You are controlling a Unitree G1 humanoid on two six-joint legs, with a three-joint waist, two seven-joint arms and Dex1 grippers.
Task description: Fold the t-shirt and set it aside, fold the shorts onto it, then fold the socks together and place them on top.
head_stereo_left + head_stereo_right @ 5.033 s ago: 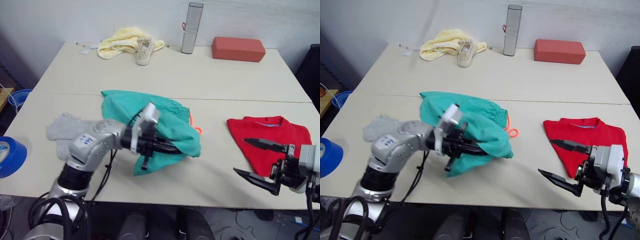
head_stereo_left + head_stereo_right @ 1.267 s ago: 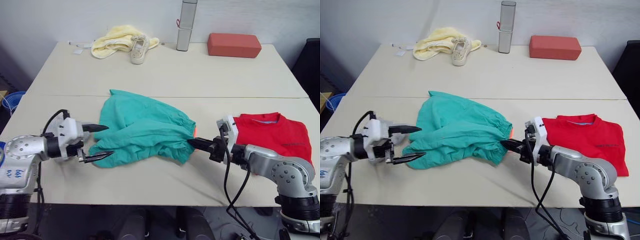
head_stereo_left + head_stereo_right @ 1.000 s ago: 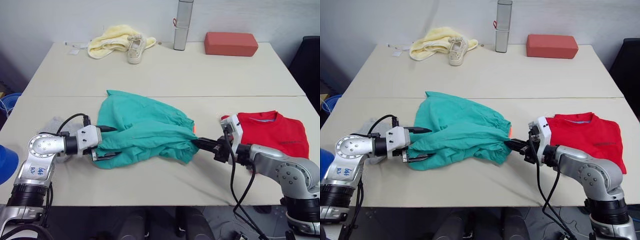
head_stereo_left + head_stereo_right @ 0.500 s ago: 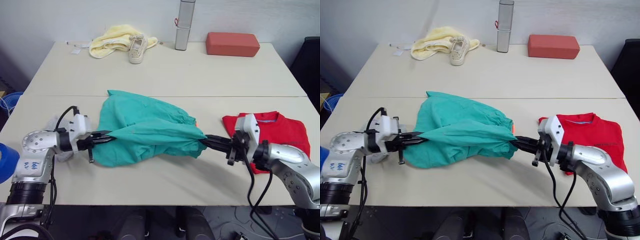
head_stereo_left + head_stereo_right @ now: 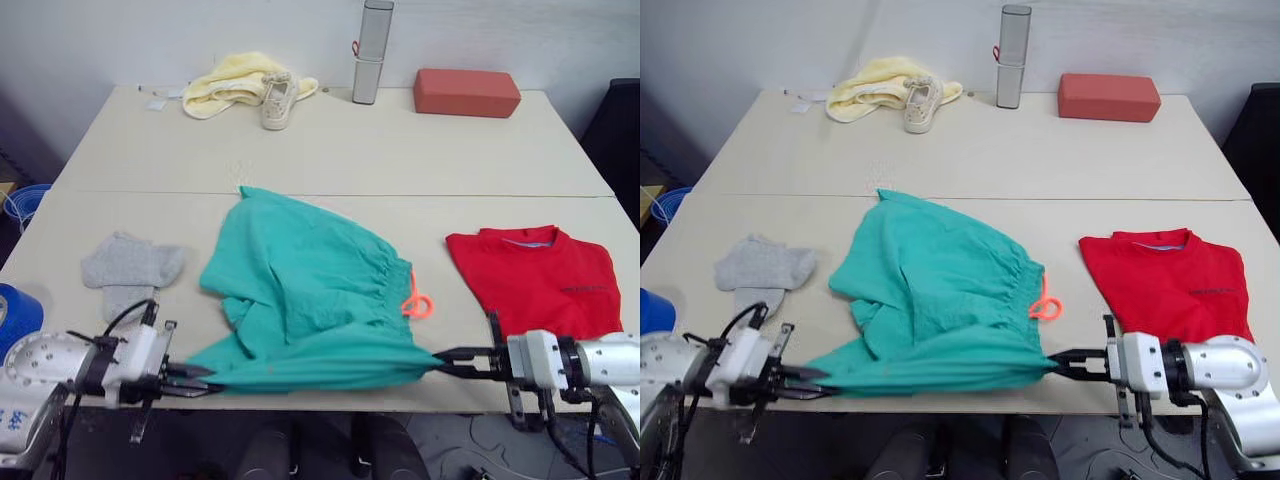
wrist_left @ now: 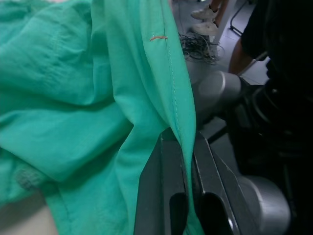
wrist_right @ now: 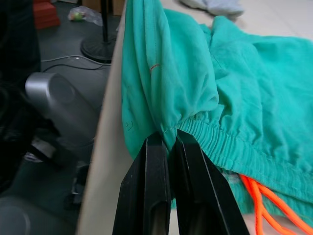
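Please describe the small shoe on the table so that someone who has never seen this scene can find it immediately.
Look at the far left corner of the pale table, away from the garments at the near edge. There a pale yellow cloth lies crumpled, and the beige sneaker rests against its right side. It is the only shoe, and it is firmer and more shaped than the soft cloth, with the tall clear container standing farther right.

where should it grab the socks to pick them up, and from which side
Best guess: the left gripper, now shut on the shorts, takes the socks from above at their middle. They lie flat in a loose overlapping pile on the robot's left of the table, apart from the shorts, so a pinch where both layers overlap may lift both together.
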